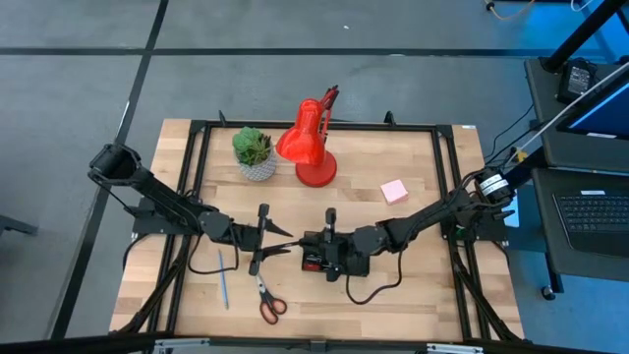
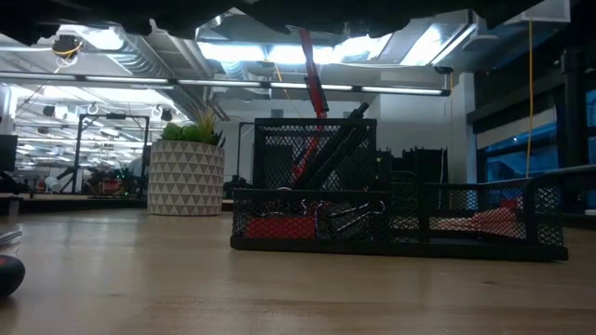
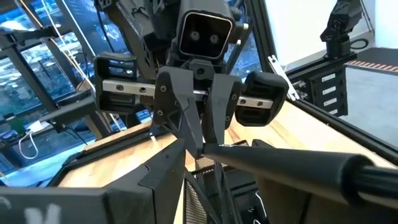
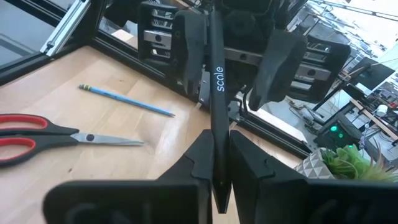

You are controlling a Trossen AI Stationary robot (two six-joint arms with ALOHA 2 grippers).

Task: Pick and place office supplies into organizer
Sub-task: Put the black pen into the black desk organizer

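My right gripper [image 4: 219, 138] is shut on a black pen [image 4: 215, 74] and holds it out over the table's middle, above the black mesh organizer [image 1: 334, 260]. The pen points toward my left gripper [image 1: 283, 241]. That gripper is open, with one finger on each side of the pen's free end [image 4: 210, 18]; I cannot tell whether they touch it. Red-handled scissors [image 1: 267, 301] and a blue pencil [image 1: 223, 285] lie flat on the wood near the front edge. A pink sticky-note pad [image 1: 394, 191] lies at the back right. The organizer [image 2: 400, 223] holds red and black items. My right gripper pinches the black pen's rear part [image 4: 216, 127] between its two fingers. The pen runs back between them, along the fingers rather than across. The fingers come nearly level from the table's right. The pen sticks out ahead of the fingertips [image 3: 200, 142], about level and clear of the table.
A red desk lamp [image 1: 313, 147] and a green plant in a white pot [image 1: 255, 153] stand at the back. A black metal frame [image 1: 197, 147] rims the table. A black cable [image 1: 375, 286] curls in front of the organizer. Bare wood lies at the front right.
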